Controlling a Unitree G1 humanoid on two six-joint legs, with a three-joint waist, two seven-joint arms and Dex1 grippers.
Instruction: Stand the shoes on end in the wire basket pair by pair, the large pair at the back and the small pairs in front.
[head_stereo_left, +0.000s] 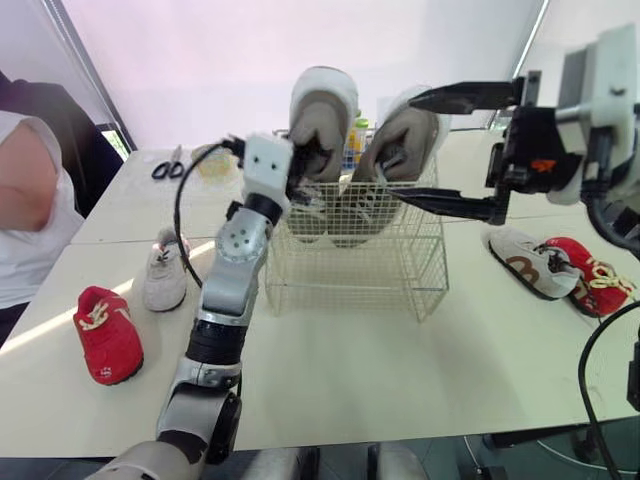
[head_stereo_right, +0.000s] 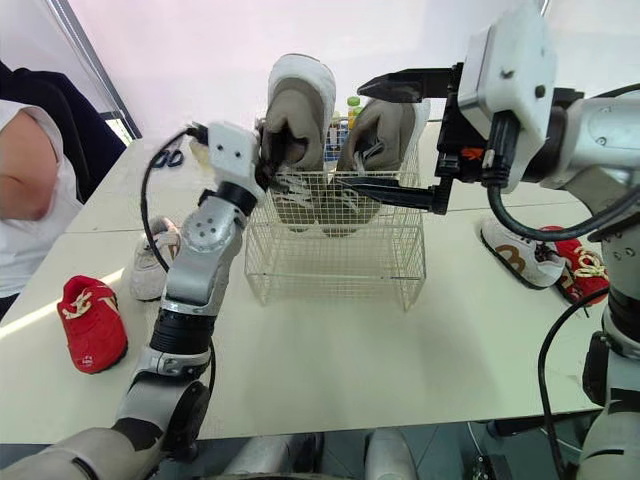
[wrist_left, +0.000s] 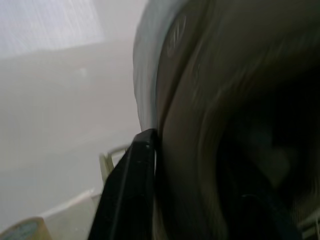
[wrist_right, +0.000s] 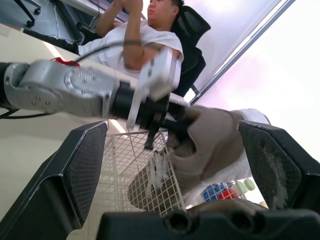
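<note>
Large grey shoes (head_stereo_left: 322, 120) stand on end at the back of the wire basket (head_stereo_left: 350, 270), the left gripper (head_stereo_left: 300, 165) clamped on the left one's collar, the right gripper (head_stereo_left: 398, 145) spread wide and empty over the basket's right rim.

1. wire basket (head_stereo_left: 350, 272): white mesh.
2. left large shoe (head_stereo_left: 322, 115), right large shoe (head_stereo_left: 412, 135): taupe uppers, white soles, white laces.
3. red shoe (head_stereo_left: 107, 338): bright red, cream laces.
4. pale small shoe (head_stereo_left: 165, 272): white and light grey.
5. white shoe (head_stereo_left: 530, 262): white with brown curved marks.
6. second red shoe (head_stereo_left: 592, 276): red, yellowish laces.
7. table (head_stereo_left: 420, 380): plain cream.
8. scissors (head_stereo_left: 168, 165): black handles.
9. left gripper (head_stereo_left: 305, 170): black fingers, white housing, silver arm.
10. right gripper (head_stereo_left: 398, 145): black fingers, orange spot on the black wrist.
11. person's shirt (head_stereo_left: 30, 200): white.
</note>
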